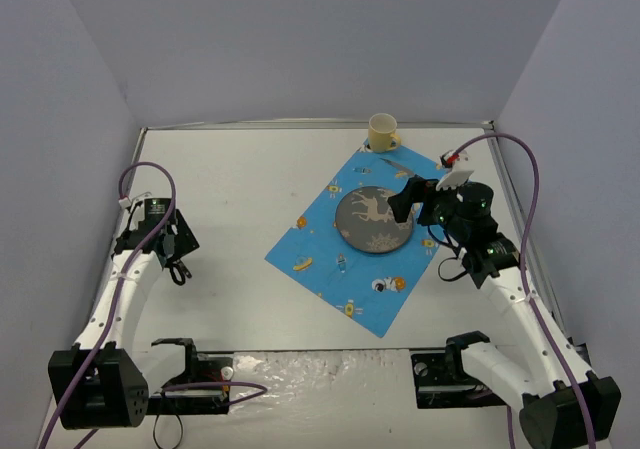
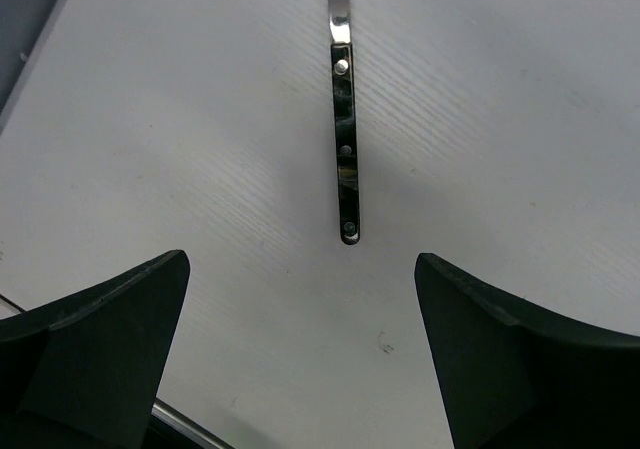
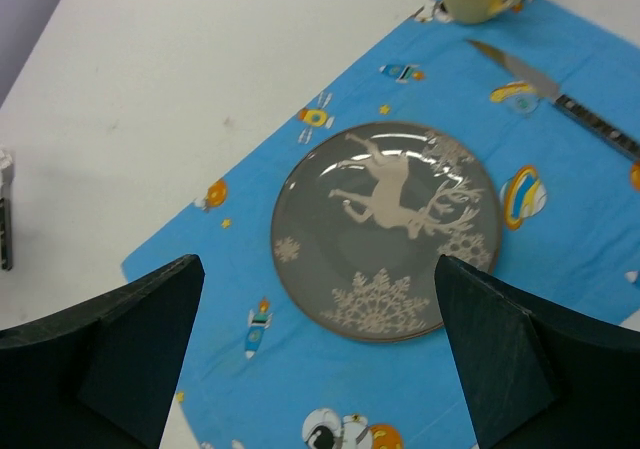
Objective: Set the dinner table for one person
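your left gripper (image 2: 300,269) hangs with its jaws spread wide and nothing between them, just short of the butt end of a riveted utensil handle (image 2: 346,159); that handle lies flat on the dinner table (image 1: 240,189) near its left edge, pointing straight away from the wrist and sitting a little right of the gap's centre line; the head runs out of the top of the wrist view, so whether it is a fork or a spoon cannot be told; by the look of things, the step in hand is picking this piece up to lay it by the plate (image 1: 373,219).

reach forward so the fingers straddle the handle well up its length, not at the butt; a slim, glossy handle gripped at its end will likely swing; nudge right to centre it, then come down until the tips almost meet the tabletop, because the piece is thin and lies flush; close across its narrow width and lift it level.

your right gripper (image 3: 318,269) is also wide open and empty, hovering over the grey reindeer plate on the blue cartoon cloth (image 1: 320,259), which lies toward the table's right edge; a knife (image 3: 560,94) rests on the cloth on the plate's side toward that edge, and a yellow mug (image 1: 383,132) stands at the cloth's far corner; draw that arm clear before you carry the utensil across, and aim for the bare strip of cloth on the plate's other side.
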Motion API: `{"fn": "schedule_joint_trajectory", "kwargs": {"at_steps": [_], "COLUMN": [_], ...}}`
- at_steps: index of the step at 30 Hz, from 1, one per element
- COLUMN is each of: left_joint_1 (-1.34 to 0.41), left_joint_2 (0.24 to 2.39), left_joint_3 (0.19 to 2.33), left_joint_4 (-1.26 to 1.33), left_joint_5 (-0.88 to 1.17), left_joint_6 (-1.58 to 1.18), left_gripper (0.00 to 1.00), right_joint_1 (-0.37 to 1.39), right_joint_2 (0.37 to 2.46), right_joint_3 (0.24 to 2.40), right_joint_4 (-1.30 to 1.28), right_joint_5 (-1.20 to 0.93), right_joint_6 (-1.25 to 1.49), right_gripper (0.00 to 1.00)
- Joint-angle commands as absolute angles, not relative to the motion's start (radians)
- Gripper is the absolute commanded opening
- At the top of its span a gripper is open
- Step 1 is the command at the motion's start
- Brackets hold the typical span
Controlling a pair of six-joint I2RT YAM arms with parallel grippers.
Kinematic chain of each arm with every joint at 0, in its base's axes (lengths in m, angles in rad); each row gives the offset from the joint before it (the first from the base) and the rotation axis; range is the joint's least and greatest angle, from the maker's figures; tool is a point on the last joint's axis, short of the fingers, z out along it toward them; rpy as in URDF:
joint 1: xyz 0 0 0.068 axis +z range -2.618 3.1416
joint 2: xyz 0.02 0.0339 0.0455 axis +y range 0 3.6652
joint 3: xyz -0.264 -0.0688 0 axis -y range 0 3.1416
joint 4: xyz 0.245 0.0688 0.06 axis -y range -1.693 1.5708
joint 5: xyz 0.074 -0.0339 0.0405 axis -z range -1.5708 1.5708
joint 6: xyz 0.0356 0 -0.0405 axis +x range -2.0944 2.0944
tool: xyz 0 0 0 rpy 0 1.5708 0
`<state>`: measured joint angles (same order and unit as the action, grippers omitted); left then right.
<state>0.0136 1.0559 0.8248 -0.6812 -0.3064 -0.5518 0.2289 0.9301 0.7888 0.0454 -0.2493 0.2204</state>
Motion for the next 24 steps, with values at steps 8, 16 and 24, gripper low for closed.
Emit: {"fn": "schedule_joint_trajectory", "kwargs": {"at_steps": [8,16,24], "left_joint_1": [0.168,0.262,0.276], "left_joint_2": [1.313,1.489,1.632], "left_joint_3": [0.873,0.921,0.998], "left_joint_4": [-0.489,-0.393,-0.372], "left_joint_5": [-0.201,-0.156,-0.127], "left_joint_6": [-0.652,-0.624,-0.580], "left_gripper": [0.77,0.64,0.50], "right_joint_1": [0.300,0.310,0.310], "right_joint_2": [0.774,0.721,0.695], "right_joint_3": [0.673,0.644,0.635], "right_joint_4": [0.173,0.159,0.138], "right_joint_5": [-0.408,-0.420,-0.413], "right_joint_6": [0.347,0.333,0.322], "right_gripper": [0.98,0.98,0.98]}}
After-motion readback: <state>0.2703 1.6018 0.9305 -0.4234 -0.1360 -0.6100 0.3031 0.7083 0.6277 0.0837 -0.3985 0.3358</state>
